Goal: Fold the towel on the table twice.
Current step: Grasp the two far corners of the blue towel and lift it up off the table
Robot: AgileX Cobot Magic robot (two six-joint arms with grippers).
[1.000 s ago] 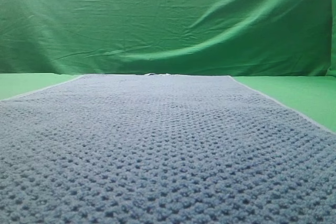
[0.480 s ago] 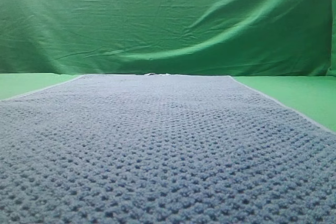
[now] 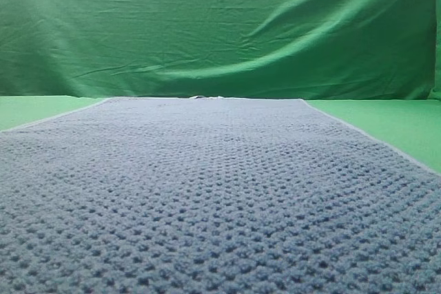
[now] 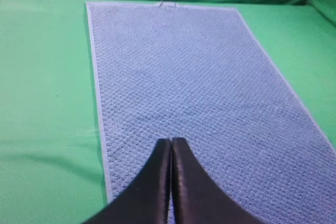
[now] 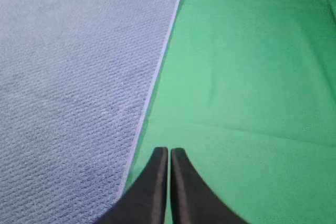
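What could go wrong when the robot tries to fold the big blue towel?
1. Both grippers are shut, the left gripper over the towel and the right gripper over the bare table. If they don't open first, they may just push the cloth.
2. The towel lies flat with its thin edge tight against the table, so a pinch might miss or wrinkle it.

No text, label, brand, number or sign can be read in any view. The towel shows only its waffle knit and pale edging, and the table is plain green.
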